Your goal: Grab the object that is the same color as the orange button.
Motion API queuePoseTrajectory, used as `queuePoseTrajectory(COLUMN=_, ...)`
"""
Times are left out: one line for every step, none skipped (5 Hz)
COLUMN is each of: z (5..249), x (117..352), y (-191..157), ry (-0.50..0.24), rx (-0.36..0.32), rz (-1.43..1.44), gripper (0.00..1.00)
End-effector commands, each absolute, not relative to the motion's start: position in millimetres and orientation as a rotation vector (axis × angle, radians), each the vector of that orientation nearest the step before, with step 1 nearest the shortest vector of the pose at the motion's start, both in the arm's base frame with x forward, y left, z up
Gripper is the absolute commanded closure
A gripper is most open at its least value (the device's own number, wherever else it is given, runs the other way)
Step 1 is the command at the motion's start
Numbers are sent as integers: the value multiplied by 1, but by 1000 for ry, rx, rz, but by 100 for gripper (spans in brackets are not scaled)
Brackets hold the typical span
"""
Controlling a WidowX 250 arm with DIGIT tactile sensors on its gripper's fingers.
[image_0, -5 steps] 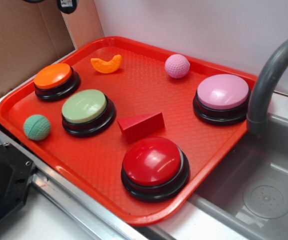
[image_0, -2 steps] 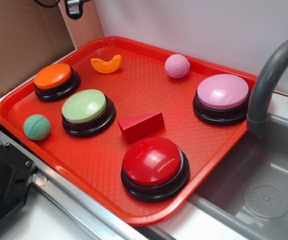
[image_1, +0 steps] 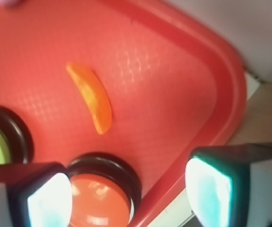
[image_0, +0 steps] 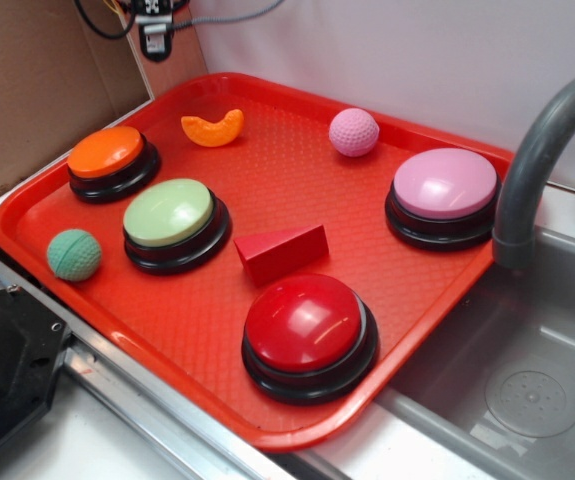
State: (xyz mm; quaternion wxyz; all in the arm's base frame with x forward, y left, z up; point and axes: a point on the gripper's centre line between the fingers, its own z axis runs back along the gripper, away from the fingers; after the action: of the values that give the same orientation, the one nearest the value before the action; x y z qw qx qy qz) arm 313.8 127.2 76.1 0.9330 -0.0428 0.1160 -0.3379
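Approach is the step I judge to be in hand: my end effector (image_1: 128, 189) hangs wide open and empty above the tray's (image_1: 230, 85) corner. The crescent (image_1: 91, 98) lies ahead of the fingers, apart from them, with the orange button (image_1: 95, 201) just beneath. It looks small, thin, curved and glossy orange, flat on the tray. Next I'd move forward and descend to straddle it.
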Motion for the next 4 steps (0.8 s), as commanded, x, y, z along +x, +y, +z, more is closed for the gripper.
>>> queuePoseTrajectory(z=78, x=312, y=96, ry=166, rx=32, rz=-861, gripper=0)
queuePoseTrajectory(z=68, x=320, y=88, ry=141, rx=77, rz=-871, gripper=0)
queuePoseTrajectory(z=57, x=326, y=84, ry=145, rx=99, rz=-878, gripper=0)
queuePoseTrajectory(z=44, x=331, y=78, ry=154, rx=110, rz=-898, gripper=0)
